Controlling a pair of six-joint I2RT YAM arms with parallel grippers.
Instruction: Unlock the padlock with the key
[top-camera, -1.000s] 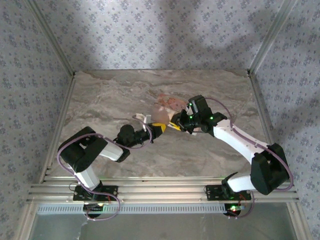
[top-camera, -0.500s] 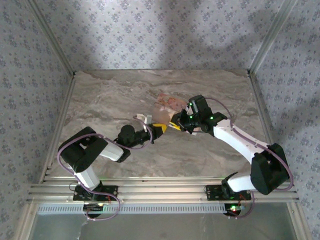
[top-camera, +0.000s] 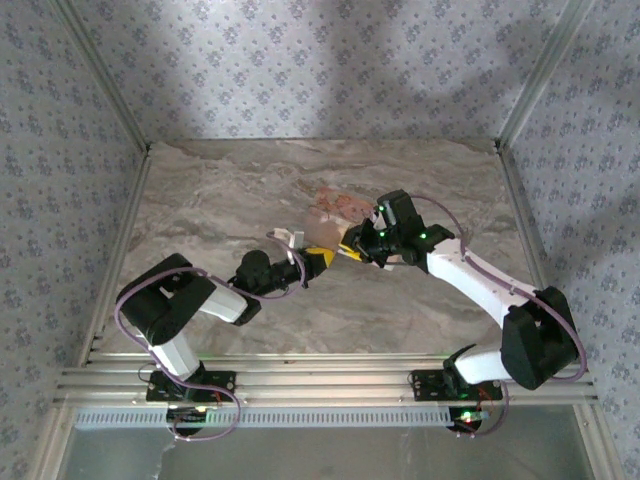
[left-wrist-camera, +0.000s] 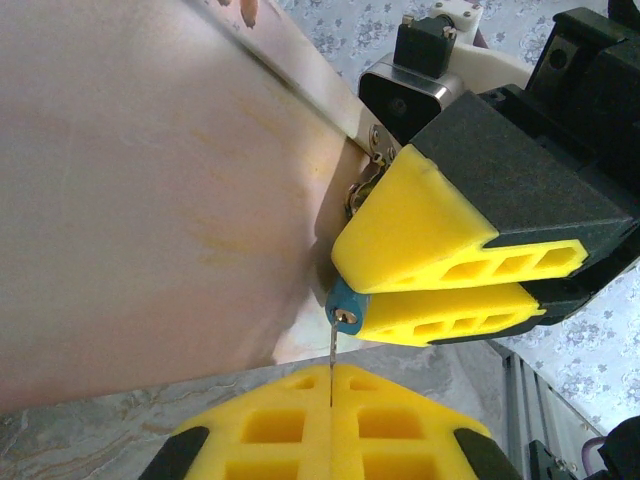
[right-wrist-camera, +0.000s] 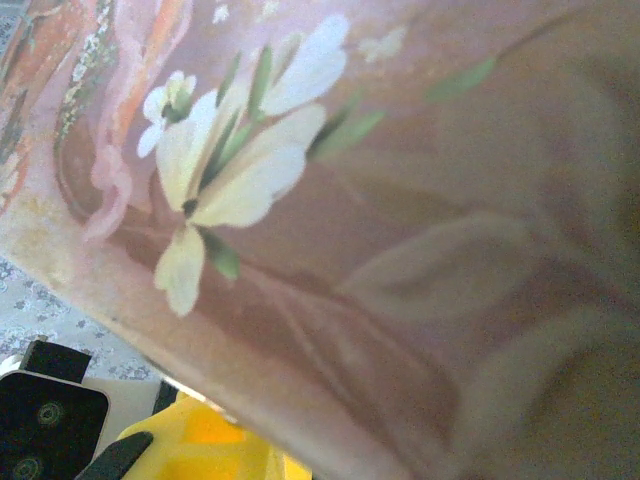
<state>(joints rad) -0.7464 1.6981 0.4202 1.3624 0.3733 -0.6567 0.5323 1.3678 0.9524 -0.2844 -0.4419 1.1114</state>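
The tiny blue-green padlock hangs at the metal latch of the pink floral box. My right gripper reaches in from the right, and its yellow fingers are shut on the padlock's body. At the bottom of the left wrist view, my left gripper is shut on the key. Its thin blade stands upright with its tip at the padlock's keyhole. From above, both grippers meet in front of the box, the left gripper beside the right gripper. The box's flower print sits close in front of the right wrist camera.
The box stands on a marble table, near its middle. Wallpapered walls and aluminium posts close in the back and sides. A rail runs along the near edge by the arm bases. A yellow finger shows under the box.
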